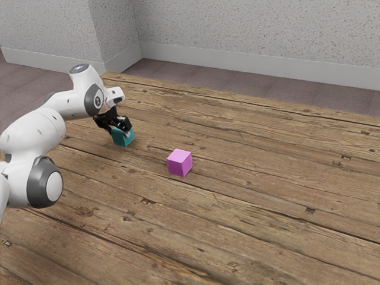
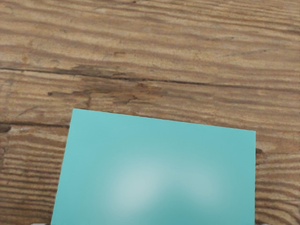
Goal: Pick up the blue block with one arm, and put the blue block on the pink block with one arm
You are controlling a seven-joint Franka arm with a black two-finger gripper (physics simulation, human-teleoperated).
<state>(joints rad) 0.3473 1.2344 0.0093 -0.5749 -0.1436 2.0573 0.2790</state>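
The blue block [image 1: 124, 139], teal in colour, sits at the exterior view's left part of the wooden table, right under my hand. My gripper [image 1: 120, 131] reaches down onto it with the black fingers [image 1: 126, 124] against its upper sides, shut on the block. I cannot tell whether the block rests on the wood or hangs just above it. In the wrist view the blue block [image 2: 154, 173] looms large and blurred directly beneath the hand. The pink block [image 1: 179, 162] stands upright on the table, a short way toward the exterior view's right and nearer the front, apart from the gripper.
The plank table [image 1: 249, 196] stretches wide to the exterior view's right and front. A grey wall with a pale baseboard [image 1: 249, 59] runs behind the table's far edge. My white arm [image 1: 35, 148] fills the exterior view's left side.
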